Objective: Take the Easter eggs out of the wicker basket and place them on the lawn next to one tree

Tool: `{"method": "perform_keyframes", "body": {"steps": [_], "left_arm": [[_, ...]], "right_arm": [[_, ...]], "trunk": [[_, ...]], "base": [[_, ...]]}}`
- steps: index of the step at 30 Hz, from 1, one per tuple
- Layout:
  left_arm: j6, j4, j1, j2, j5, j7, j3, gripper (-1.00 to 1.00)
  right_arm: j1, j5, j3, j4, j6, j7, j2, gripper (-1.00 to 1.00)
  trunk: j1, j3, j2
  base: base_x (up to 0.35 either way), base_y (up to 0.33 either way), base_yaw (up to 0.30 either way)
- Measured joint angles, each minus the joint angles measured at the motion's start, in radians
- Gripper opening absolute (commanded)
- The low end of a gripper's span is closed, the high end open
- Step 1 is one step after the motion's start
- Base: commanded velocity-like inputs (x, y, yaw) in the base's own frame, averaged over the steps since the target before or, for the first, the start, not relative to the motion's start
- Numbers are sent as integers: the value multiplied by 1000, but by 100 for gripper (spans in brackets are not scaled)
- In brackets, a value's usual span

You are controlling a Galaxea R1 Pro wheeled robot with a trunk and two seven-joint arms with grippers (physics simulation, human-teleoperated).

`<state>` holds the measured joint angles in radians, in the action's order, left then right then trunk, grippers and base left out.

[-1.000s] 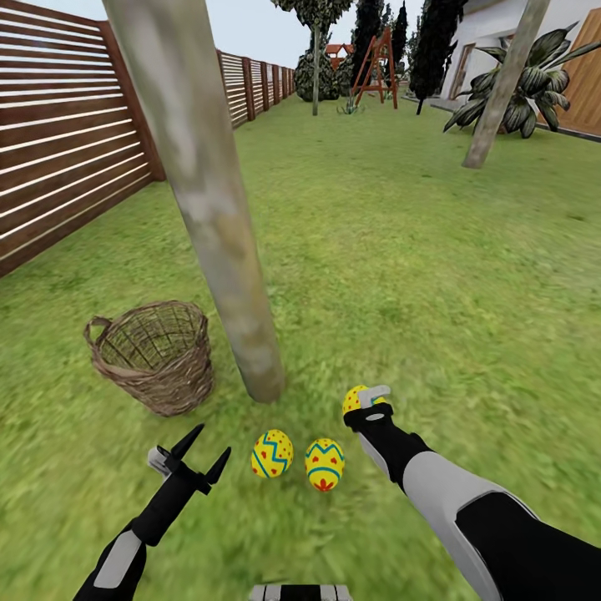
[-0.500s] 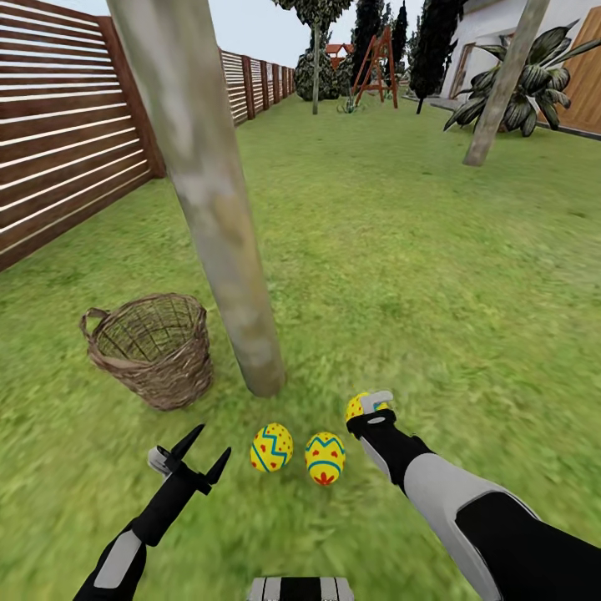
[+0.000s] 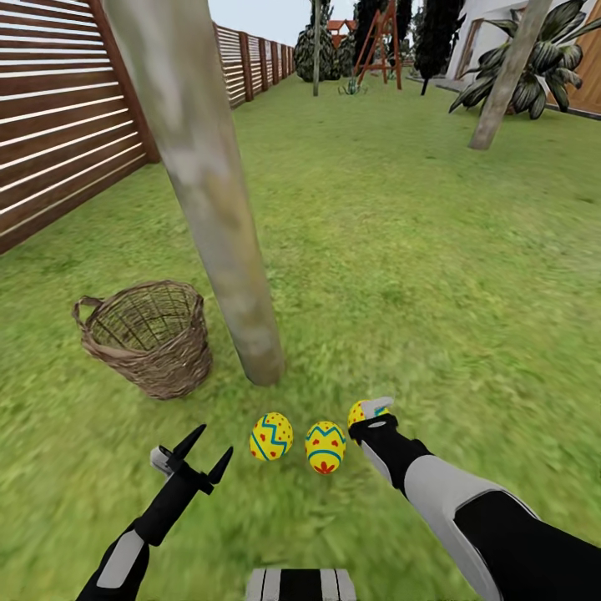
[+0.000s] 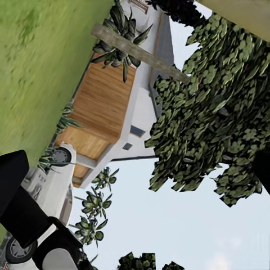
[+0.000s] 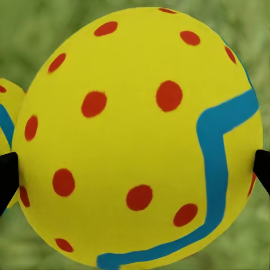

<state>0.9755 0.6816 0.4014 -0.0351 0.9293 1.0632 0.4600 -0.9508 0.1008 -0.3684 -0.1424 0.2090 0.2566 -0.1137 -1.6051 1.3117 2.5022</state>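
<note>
Between the right pincer's (image 3: 367, 411) jaws: third Easter egg (image 5: 138, 135).

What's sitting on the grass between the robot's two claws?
In the head view, two Easter eggs lie on the lawn between the open left gripper and the right gripper, which holds a third.

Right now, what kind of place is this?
A simulated back garden, by the look of it: a wide lawn, a slatted wooden fence along one side, a tree trunk close by, and a house at the far end.
</note>
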Motion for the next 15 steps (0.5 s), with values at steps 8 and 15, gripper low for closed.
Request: {"method": "perform_keyframes", "body": {"steps": [8,15], "left_arm": [[0,-3,0,-1,0,-1,0,100],[-1,-3,0,-1,-1,-1,0,100]], "right_arm": [[0,-2,0,-3,-6,0,1,-100],[0,-2,0,-3,-6,0,2,-100]], "trunk": [[-4,31,2],[-7,58,4]], "base": [[0,0,0],[0,0,0]]}}
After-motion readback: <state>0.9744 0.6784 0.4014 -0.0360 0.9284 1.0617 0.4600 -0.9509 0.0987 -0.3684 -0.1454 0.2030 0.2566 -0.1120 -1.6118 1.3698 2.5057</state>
